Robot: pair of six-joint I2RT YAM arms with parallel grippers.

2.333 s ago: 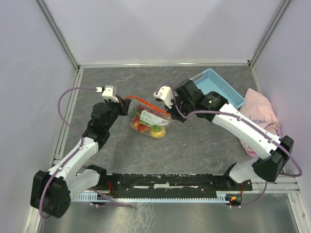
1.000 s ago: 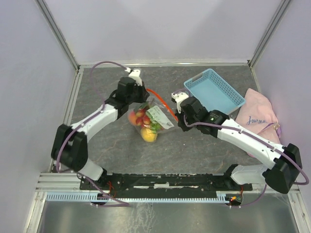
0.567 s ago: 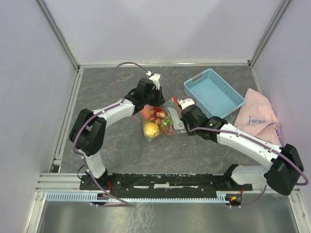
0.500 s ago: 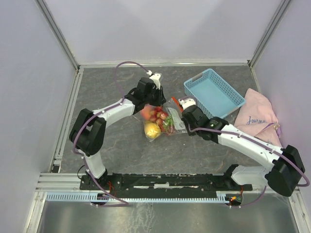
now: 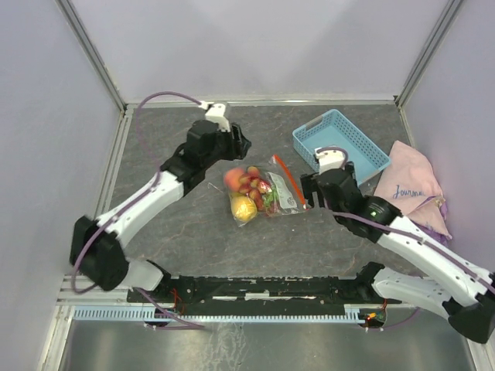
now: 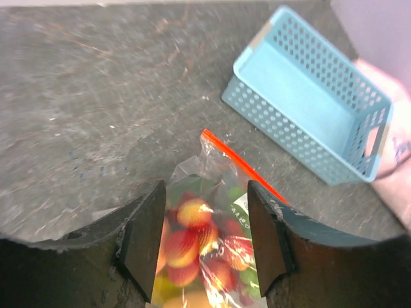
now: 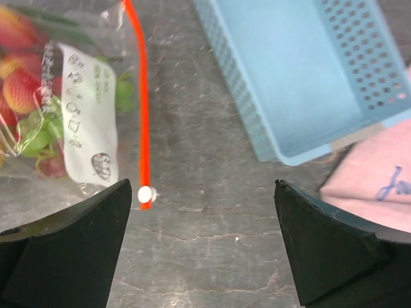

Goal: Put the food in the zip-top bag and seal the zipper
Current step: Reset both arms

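Observation:
The clear zip-top bag lies on the grey table with the food inside: red, orange and yellow toy fruits and green bits. Its orange-red zipper runs along the right edge. In the right wrist view the zipper ends at the white slider. My left gripper hovers behind the bag, open. In its wrist view the left gripper frames the bag below without touching it. My right gripper is wide open to the bag's right. In its own view the right gripper holds nothing.
A light blue slatted basket stands at the back right, also seen in both wrist views. A pink cloth lies at the right edge. Metal rails border the table.
Both grippers have opened and let go of the bag. The left arm swung back and to the left, the right arm pulled away to the right. The bag now rests on the table.

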